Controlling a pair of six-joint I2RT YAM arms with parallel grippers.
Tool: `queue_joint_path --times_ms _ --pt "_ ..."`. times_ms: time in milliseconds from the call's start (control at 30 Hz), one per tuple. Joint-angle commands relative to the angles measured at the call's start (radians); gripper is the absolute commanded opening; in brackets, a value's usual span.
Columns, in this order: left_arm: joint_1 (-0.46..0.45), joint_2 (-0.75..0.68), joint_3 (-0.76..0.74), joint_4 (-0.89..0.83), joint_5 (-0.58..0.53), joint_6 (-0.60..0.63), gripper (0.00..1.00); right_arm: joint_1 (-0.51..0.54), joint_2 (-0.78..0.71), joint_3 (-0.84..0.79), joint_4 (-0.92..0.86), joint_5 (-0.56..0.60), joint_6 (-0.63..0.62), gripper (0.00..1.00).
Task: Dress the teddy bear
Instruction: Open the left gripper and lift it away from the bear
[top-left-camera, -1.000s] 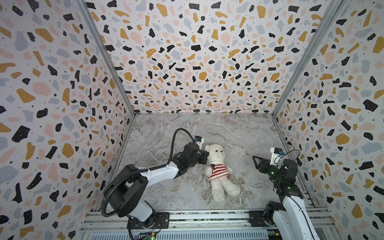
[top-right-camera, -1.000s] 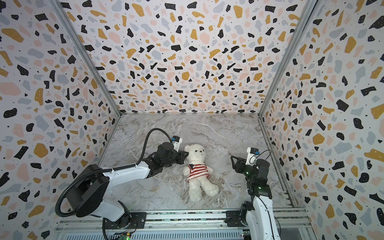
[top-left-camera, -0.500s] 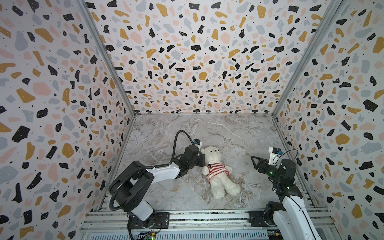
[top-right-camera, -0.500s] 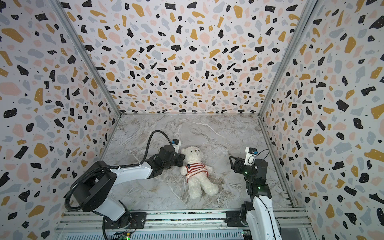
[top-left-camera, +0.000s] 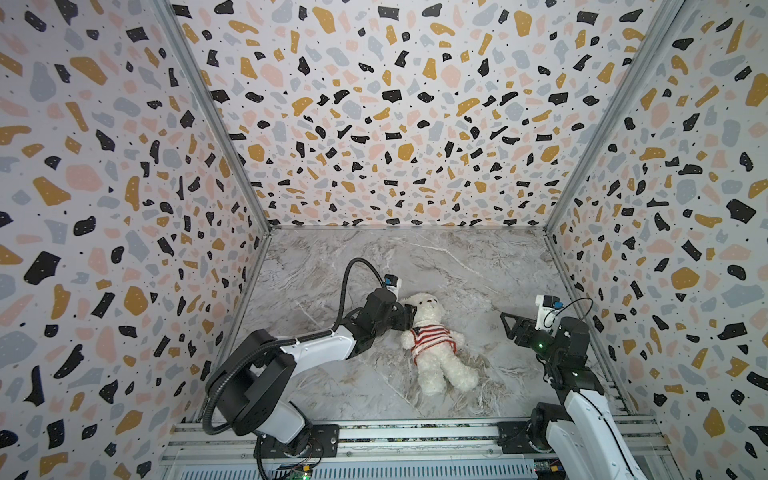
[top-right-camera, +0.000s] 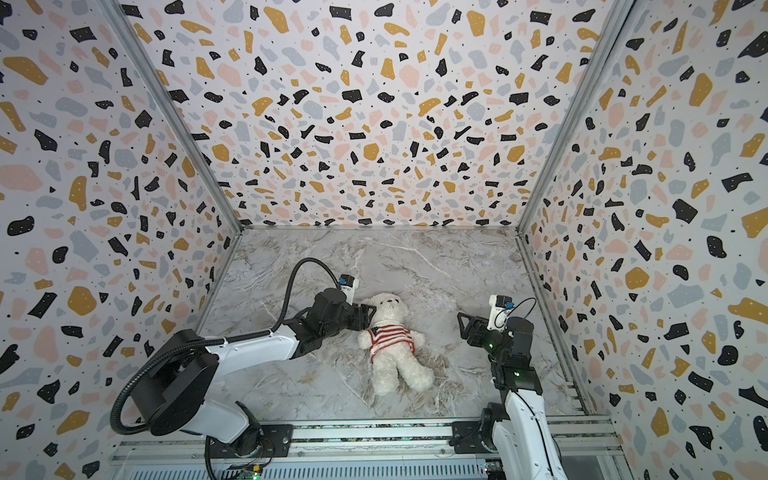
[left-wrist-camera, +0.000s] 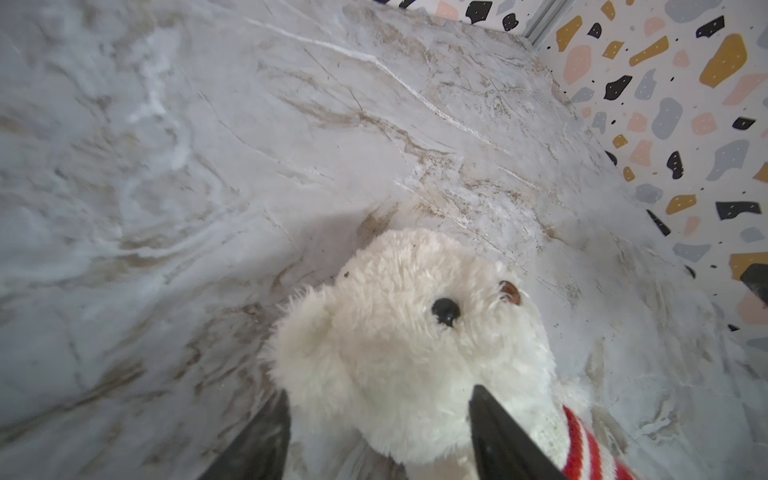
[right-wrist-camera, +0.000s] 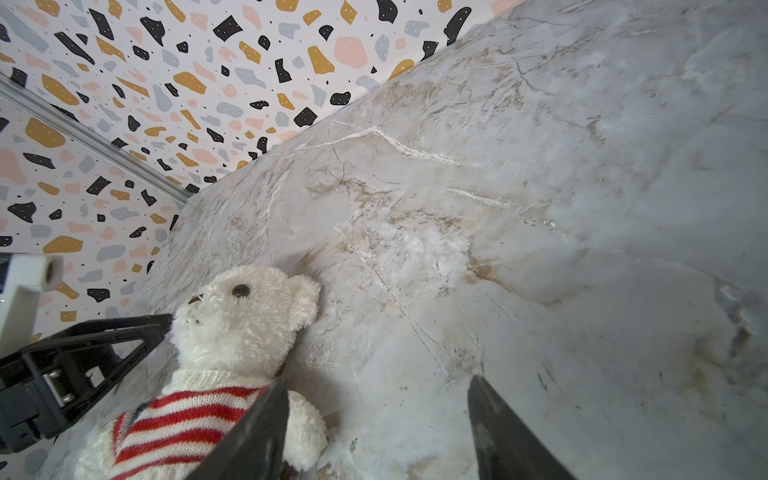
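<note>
The teddy bear (top-left-camera: 436, 345) lay on its back on the marble-patterned table (top-left-camera: 332, 266), between the two hands. It wore a red-and-white striped top (top-left-camera: 432, 337) over its torso, and its arms and legs were bare and spread. The left hand (top-left-camera: 409, 316) was low over the table with its fingertips against the side of the bear's head. Contact could not be confirmed. The right hand (top-left-camera: 508, 325) was well apart from the bear and pointed towards it, jaws apart, with nothing between them.
</note>
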Motion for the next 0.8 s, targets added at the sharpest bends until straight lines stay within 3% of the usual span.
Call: queue_joint_path --times_ms 0,167,567,633,767 --pt "0.004 -0.054 -0.009 -0.031 -0.04 0.03 0.82 0.005 -0.001 0.034 0.004 0.011 -0.017 0.7" --pt "0.004 -0.126 -0.014 -0.106 -0.086 0.049 0.99 0.008 -0.003 0.04 0.002 0.02 -0.024 0.72" --pt "0.006 -0.394 -0.081 -0.263 -0.32 0.094 1.0 0.01 -0.036 0.043 0.014 0.081 -0.06 0.88" --pt "0.007 -0.455 -0.097 -0.3 -0.395 0.092 1.0 0.01 -0.045 0.037 0.024 0.096 -0.066 0.99" --pt "0.009 -0.606 -0.162 -0.325 -0.55 0.097 1.0 0.012 -0.064 0.035 0.041 0.125 -0.085 0.99"
